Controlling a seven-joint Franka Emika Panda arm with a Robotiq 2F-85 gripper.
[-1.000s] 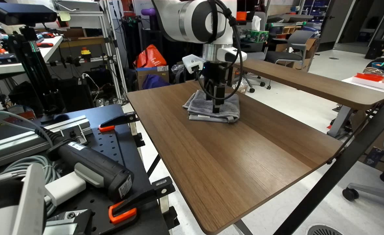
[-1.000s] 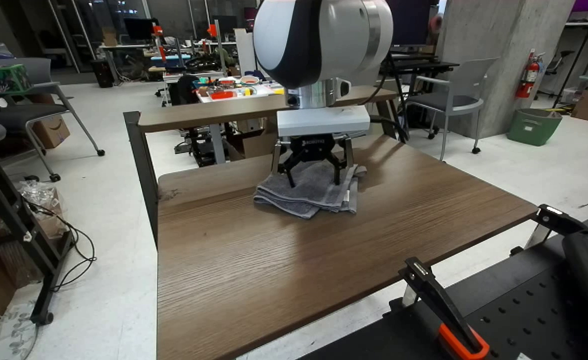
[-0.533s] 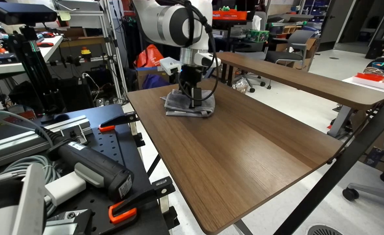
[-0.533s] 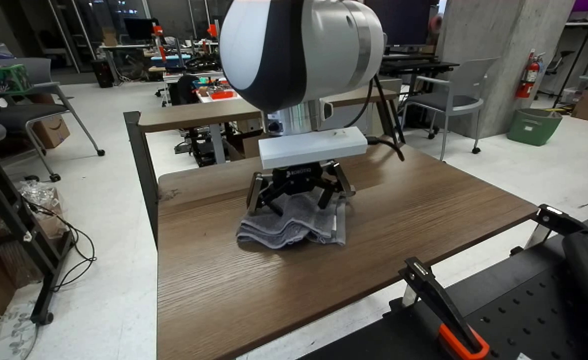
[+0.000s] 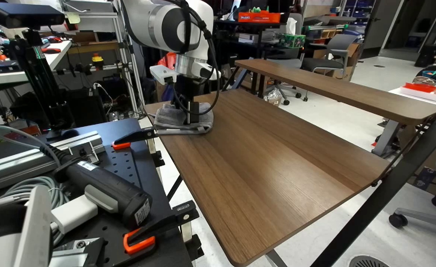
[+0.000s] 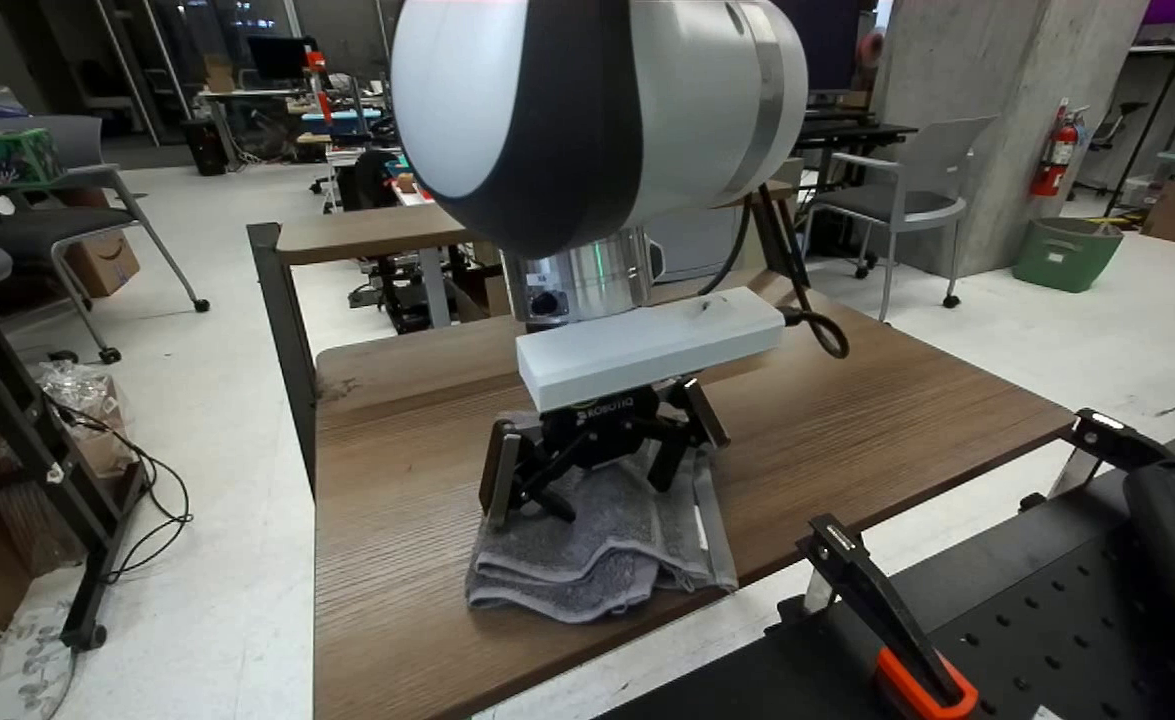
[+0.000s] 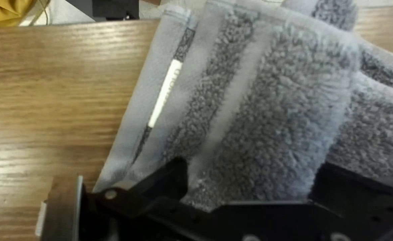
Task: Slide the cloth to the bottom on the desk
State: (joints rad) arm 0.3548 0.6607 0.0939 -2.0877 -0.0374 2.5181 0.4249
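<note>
The folded grey cloth lies on the brown desk, at the edge beside the black bench. In an exterior view the cloth has wavy layers, and one corner reaches the edge of the desk. My gripper is over the cloth, pointing down and slightly tilted, its two black fingers apart and resting on the fabric. In the wrist view the gripper has cloth between and under its fingers. The fingertips' exact contact is hidden by the fabric and the gripper body.
A black bench stands close along the desk's edge, with clamps and a handheld tool. It also shows in an exterior view. A narrower wooden table runs along the desk's opposite side.
My gripper and the cloth under it have moved together across the desk to the edge beside the black bench. The gripper has tilted and turned slightly. Its fingers have stayed apart.
</note>
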